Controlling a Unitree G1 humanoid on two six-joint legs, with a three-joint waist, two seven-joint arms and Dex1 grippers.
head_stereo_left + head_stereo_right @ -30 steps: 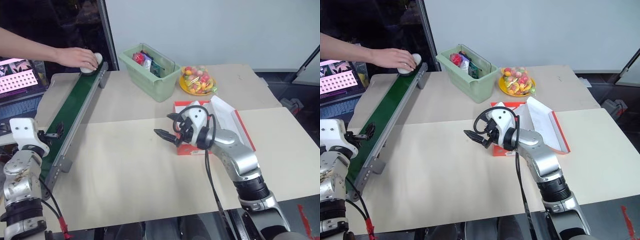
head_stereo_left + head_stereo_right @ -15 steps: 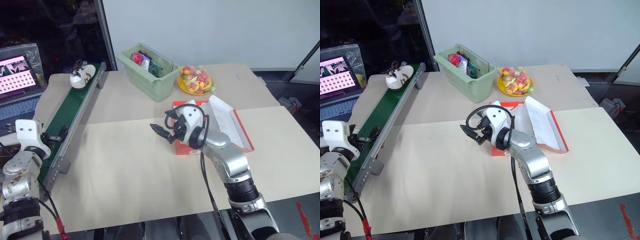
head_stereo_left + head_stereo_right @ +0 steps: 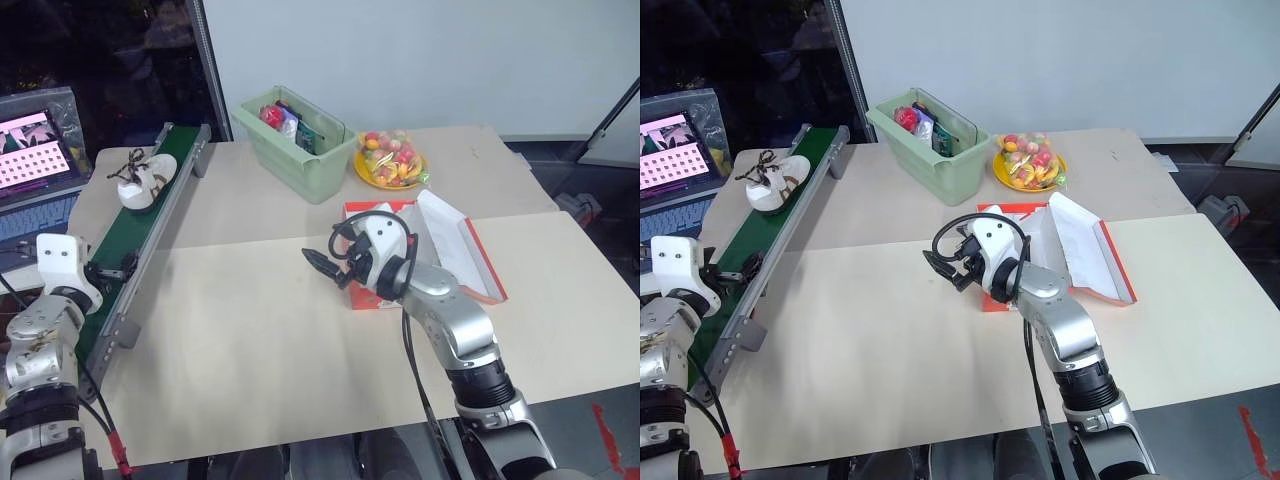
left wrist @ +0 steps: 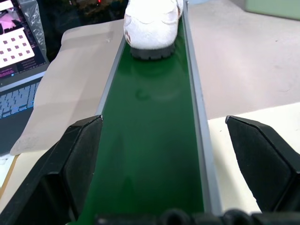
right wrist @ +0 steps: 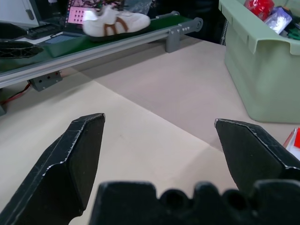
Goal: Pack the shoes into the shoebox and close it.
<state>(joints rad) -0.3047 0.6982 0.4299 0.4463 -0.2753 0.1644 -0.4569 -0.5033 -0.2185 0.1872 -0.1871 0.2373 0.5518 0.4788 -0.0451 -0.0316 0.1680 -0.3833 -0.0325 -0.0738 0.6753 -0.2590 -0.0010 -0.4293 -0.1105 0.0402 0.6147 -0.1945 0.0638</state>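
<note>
Sneaker [image 3: 140, 181] rides green conveyor [image 3: 140, 240]; both grippers' jaws spread wide, grasping nothing.

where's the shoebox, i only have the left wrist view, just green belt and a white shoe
Observer: The shoebox sits on the table right of centre, lid open.
Operator: anything in it yet
Observer: No shoe shows inside; the right tool hangs open beside its left end.
Operator: what else is near the box
Observer: A pale green bin and a yellow bowl of fruit stand behind it.
</note>
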